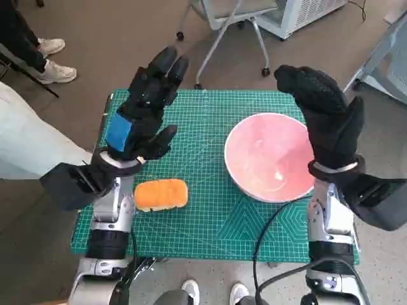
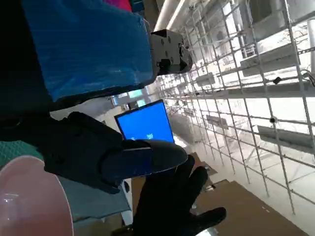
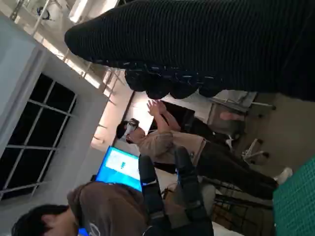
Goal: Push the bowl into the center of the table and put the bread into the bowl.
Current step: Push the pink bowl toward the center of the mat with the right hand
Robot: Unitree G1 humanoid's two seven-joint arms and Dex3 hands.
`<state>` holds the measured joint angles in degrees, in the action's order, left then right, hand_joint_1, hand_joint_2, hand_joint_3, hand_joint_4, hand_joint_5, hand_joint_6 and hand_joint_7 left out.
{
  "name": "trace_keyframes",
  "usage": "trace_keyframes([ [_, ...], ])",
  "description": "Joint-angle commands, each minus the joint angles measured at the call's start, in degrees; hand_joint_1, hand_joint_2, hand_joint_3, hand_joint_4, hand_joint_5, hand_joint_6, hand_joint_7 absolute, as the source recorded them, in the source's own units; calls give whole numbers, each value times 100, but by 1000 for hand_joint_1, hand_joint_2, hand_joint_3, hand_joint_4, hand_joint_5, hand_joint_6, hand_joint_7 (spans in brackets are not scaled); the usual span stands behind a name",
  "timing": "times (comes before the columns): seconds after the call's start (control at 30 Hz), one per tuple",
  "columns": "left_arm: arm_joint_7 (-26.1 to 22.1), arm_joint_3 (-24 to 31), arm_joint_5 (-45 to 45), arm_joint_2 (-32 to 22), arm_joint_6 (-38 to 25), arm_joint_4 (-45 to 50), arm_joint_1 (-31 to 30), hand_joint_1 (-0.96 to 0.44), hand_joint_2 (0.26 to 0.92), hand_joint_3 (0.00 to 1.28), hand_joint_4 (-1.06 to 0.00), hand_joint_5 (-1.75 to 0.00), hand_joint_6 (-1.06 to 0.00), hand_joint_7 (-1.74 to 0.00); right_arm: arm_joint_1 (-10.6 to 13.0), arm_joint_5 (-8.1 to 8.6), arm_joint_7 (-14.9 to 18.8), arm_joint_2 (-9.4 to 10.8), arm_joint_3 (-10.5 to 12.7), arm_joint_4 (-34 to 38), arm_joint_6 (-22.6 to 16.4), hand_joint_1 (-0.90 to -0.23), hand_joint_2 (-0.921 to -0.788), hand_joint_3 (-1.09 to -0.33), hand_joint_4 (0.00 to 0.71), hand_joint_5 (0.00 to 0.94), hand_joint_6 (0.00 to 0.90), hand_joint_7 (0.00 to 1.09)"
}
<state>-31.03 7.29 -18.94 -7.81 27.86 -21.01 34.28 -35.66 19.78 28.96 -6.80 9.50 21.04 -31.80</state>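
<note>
Okay, biggest first: the table, covered by a green cutting mat with a printed grid, fills the middle of the head view. We see grey floor around it, an office chair base at the far side, and a person's legs and shoes at the far left.

Next, the bowl: pink, wide, shallow, sitting on the right half of the mat, just left of the right hand. It is not centred yet. We judge it rigid and light, probably plastic, glossy inside, so likely to slide easily on the mat. Pushing on its right outer wall should move it left; pushing high on the rim could tip it.

Both hands are raised above the table. Our left hand has its fingers spread and holds nothing. Our right hand is held high to the right of the bowl, fingers loosely curved forward, nothing in it; it does not touch the rim.

Smallest, the bread: an orange-yellow oblong lying on the near left of the mat, just beside the left forearm, well apart from the bowl. It looks soft and light, possibly a foam prop; take it across the short sides, gently.

Wrist views show metal racking, a blue screen and people in the room.
</note>
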Motion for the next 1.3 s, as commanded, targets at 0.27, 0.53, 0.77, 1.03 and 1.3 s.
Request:
trace_keyframes([
  [0.27, -9, 29, -58, -21, -25, 82, 67, -673, 921, 552, -104, -1, 1, -331, 49, -34, -31, -85, -11, -50, 79, -634, -921, -701, 181, 3, 45, 574],
  [0.53, 12, 19, -26, -11, 9, 89, 42, -682, 921, 568, -98, 0, 1, -332, 68, -34, -52, -85, -20, -58, 99, -634, -921, -701, 181, 2, 43, 583],
  [0.77, -6, 24, -38, -11, 7, 30, 53, -683, 921, 579, -96, 0, 1, -333, 78, -32, -68, -84, -25, -71, 123, -632, -921, -701, 182, 3, 41, 589],
  [1.03, 3, 11, -34, -10, -44, 49, 36, -682, 921, 582, -95, 0, 1, -348, 97, -33, -77, -103, -16, -50, 102, -631, -921, -701, 185, 4, 38, 593],
  [1.3, 16, 4, -23, -4, -75, 44, 4, -685, 921, 582, -97, -1, 1, -360, -67, -33, -50, -464, 388, 814, -376, -654, -921, -677, 201, 5, 82, 537],
])
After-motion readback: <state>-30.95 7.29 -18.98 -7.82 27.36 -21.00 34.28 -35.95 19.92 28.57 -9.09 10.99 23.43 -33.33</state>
